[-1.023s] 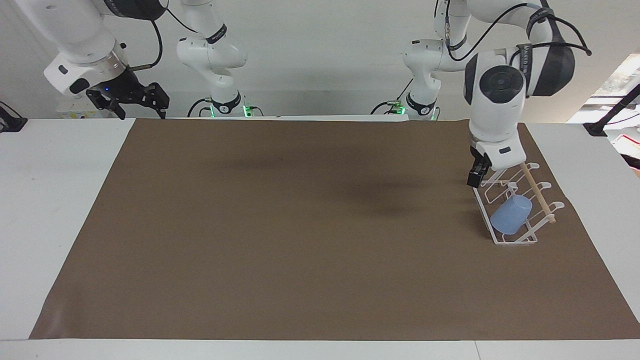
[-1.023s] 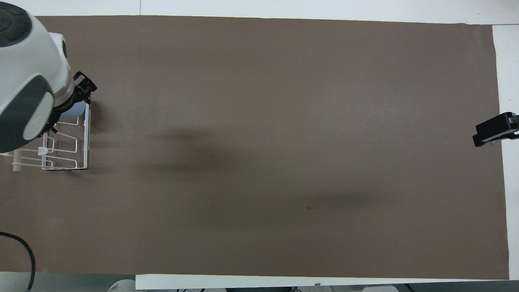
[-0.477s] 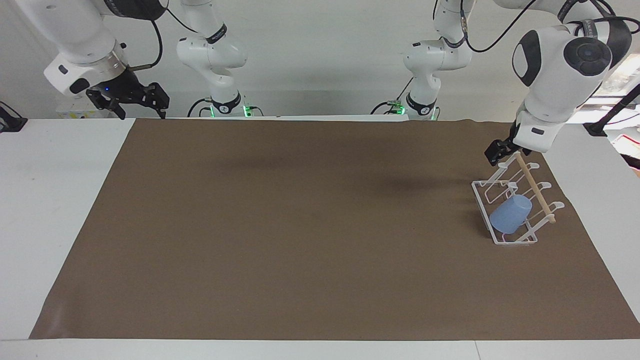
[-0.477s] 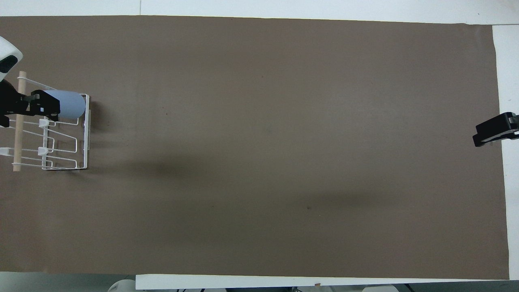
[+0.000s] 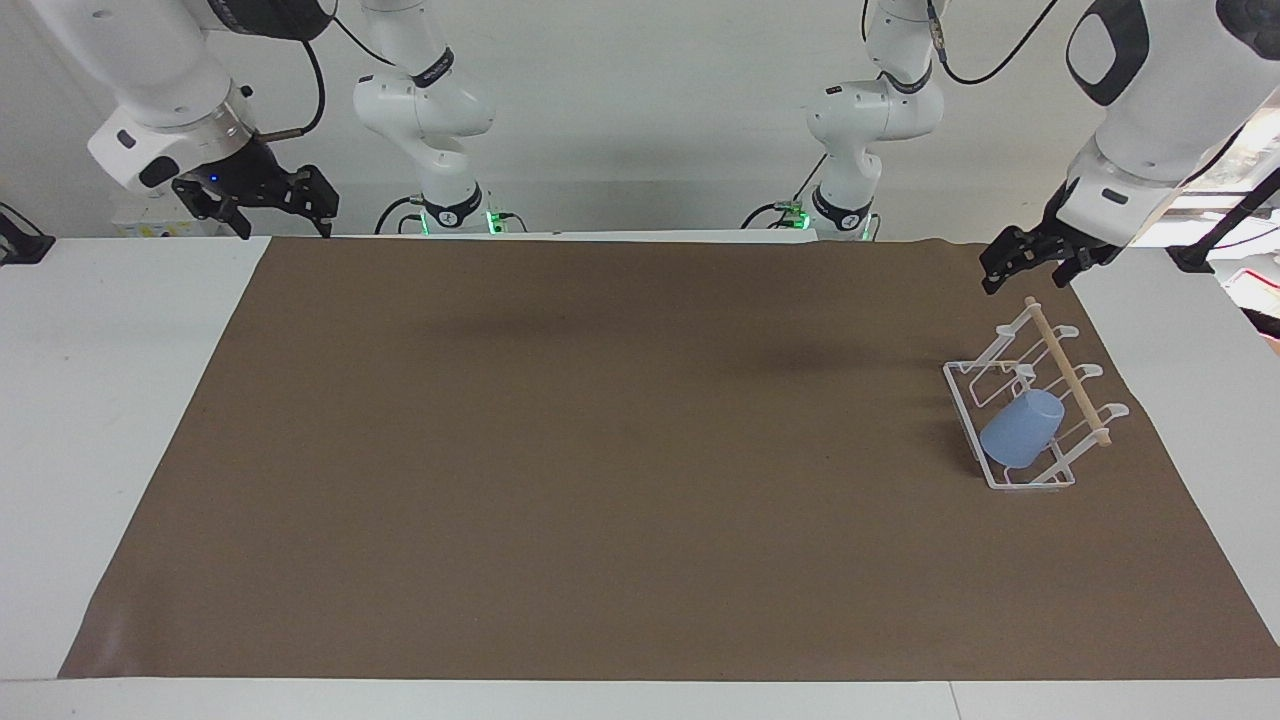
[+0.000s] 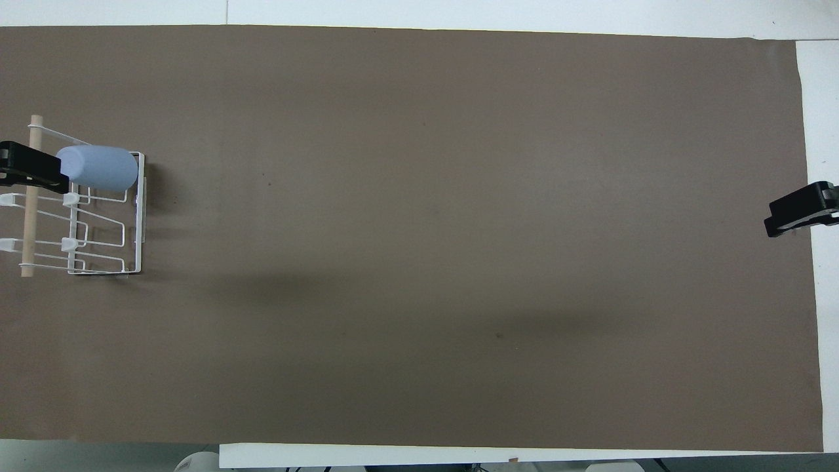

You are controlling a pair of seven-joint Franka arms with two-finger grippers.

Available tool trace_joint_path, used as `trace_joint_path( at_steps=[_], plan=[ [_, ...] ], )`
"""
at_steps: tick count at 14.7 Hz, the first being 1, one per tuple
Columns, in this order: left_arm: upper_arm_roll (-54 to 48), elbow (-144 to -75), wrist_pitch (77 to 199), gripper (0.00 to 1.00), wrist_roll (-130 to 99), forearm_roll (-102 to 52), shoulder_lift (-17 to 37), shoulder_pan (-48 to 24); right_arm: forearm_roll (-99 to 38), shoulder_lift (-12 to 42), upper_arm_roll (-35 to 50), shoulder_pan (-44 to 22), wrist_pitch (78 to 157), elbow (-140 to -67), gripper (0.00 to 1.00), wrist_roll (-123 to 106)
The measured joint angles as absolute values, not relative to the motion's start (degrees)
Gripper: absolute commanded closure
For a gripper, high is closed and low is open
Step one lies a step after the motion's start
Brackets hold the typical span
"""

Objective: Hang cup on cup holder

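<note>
Light-blue cup [image 5: 1021,428] sits slipped over a slanted prong of the cup holder [image 5: 1030,405], tilted, its closed base pointing away from the middle of the table. It hangs on the prong farthest from the robots; the other prongs are bare. White wire makes up the holder, with a rectangular base frame and a thin wooden dowel [image 5: 1067,371] across the top. It stands on the brown mat [image 5: 600,450], at the left arm's end of the table. Overhead view shows the same: cup [image 6: 98,168] lying along the wire, holder [image 6: 98,216] beside the mat's edge, dowel [image 6: 29,196] running the length of the rack.

Left gripper [image 5: 1035,262] hangs in the air over the mat edge, high above the holder, clear of wire and cup. Fingers spread apart, nothing between them. Only its dark tip [image 6: 29,169] shows at the edge of the overhead view.

Right gripper [image 5: 275,205] waits raised over the white table [image 5: 110,400] at the right arm's end, off the mat. Fingers parted, holding nothing. Overhead view catches its black tip [image 6: 799,208] at the frame edge.
</note>
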State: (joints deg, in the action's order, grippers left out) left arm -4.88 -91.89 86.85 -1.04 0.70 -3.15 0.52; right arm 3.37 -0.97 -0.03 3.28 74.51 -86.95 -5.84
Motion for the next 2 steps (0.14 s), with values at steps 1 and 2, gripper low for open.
trace_joint_path(
  at_steps=[1, 2],
  plan=[
    [-4.7, -91.8, 86.8, 0.0, -0.4, 0.7, -4.1, 0.6, 3.4, -1.0, 0.0, 3.3, 74.5, -86.9, 0.01, -5.8],
    [-4.6, -91.7, 86.8, 0.0, 0.1, 0.7, -4.7, 0.7, 3.4, -1.0, 0.0, 3.3, 74.5, -86.9, 0.01, -5.8]
  ],
)
